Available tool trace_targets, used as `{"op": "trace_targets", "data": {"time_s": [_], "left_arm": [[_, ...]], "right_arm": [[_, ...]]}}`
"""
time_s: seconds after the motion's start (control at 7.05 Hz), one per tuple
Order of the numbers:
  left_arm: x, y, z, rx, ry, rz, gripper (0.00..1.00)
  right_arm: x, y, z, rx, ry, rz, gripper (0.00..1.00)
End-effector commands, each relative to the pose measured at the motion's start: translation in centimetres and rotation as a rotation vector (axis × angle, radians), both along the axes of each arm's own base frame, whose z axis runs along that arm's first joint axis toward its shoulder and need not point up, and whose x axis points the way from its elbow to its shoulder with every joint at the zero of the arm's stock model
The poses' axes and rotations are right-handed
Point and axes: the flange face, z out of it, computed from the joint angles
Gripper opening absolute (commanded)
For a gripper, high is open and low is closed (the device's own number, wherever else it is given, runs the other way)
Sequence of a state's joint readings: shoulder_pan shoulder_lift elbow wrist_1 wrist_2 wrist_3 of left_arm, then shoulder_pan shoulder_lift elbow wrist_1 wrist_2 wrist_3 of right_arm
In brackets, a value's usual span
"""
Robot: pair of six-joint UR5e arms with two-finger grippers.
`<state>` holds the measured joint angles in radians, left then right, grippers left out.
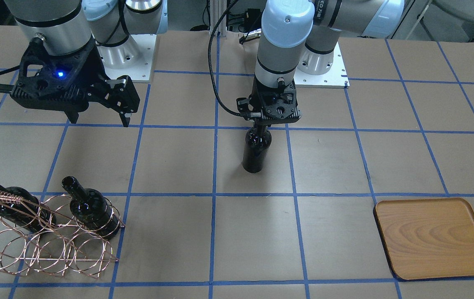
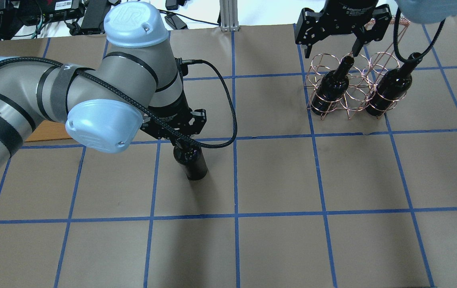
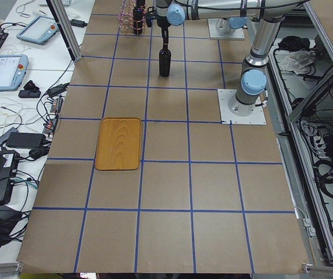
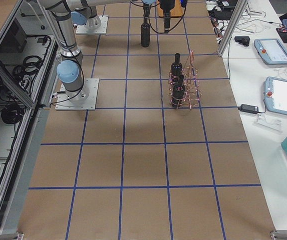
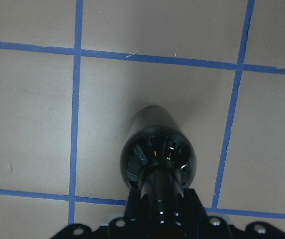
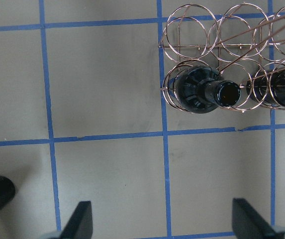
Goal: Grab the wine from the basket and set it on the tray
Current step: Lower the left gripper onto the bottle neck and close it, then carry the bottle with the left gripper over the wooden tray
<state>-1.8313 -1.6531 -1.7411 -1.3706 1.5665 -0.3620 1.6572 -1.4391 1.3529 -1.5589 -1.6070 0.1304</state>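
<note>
My left gripper (image 1: 262, 124) is shut on the neck of a dark glass wine bottle (image 1: 256, 150), which is upright over the middle of the table; it also shows in the overhead view (image 2: 191, 161) and the left wrist view (image 5: 157, 154). I cannot tell whether its base touches the table. The copper wire basket (image 1: 50, 245) holds two more bottles (image 1: 92, 207) (image 1: 13, 207). My right gripper (image 1: 100, 119) is open and empty, above and behind the basket (image 6: 222, 45). The wooden tray (image 1: 434, 237) lies empty, apart from both grippers.
The table is brown paper marked with a blue tape grid (image 1: 214, 166). The two arm bases (image 1: 320, 62) stand at its robot-side edge. Tablets and cables (image 3: 6, 70) lie on a side bench beyond the table's edge.
</note>
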Motion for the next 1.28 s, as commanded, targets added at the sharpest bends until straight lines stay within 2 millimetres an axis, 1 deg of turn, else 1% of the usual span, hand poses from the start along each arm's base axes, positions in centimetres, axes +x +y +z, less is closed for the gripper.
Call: {"op": "trace_targets", "data": {"time_s": [0.0,0.14,0.28,0.43,0.57,0.71,0.85,0.99,1.13], "left_arm": [[0.1,0.0,0.3,-0.008,0.001,-0.011,0.0],[0.3,-0.7,1.9,-0.061,0.015,-0.014,0.0],[1.5,-2.3,4.4,-0.136,0.029,-0.035,0.0],[3.3,-3.0,5.5,-0.126,0.03,-0.045,0.0],[5.3,-4.6,6.9,-0.137,0.033,-0.039,0.0],[7.8,-6.4,6.5,-0.103,0.023,-0.109,0.0],[13.0,-8.4,6.1,-0.097,0.029,-0.043,0.0],[16.8,-9.4,7.0,-0.095,0.032,0.007,0.0],[20.4,-10.7,9.0,-0.102,0.023,-0.014,0.0]], "right_arm": [[0.0,0.0,0.2,-0.009,0.0,-0.002,1.0],[0.1,0.0,0.2,-0.012,-0.002,0.0,1.0],[0.0,0.0,0.2,-0.01,0.0,-0.004,1.0],[0.0,0.0,0.2,-0.011,0.002,-0.004,1.0],[0.0,0.0,0.2,-0.011,0.002,-0.004,1.0],[0.0,0.0,0.2,-0.01,0.001,-0.005,1.0],[0.0,0.0,0.2,-0.01,-0.002,-0.005,1.0],[0.0,0.0,0.2,-0.01,-0.002,-0.005,1.0],[0.0,0.0,0.2,-0.01,-0.002,-0.005,1.0]]}}
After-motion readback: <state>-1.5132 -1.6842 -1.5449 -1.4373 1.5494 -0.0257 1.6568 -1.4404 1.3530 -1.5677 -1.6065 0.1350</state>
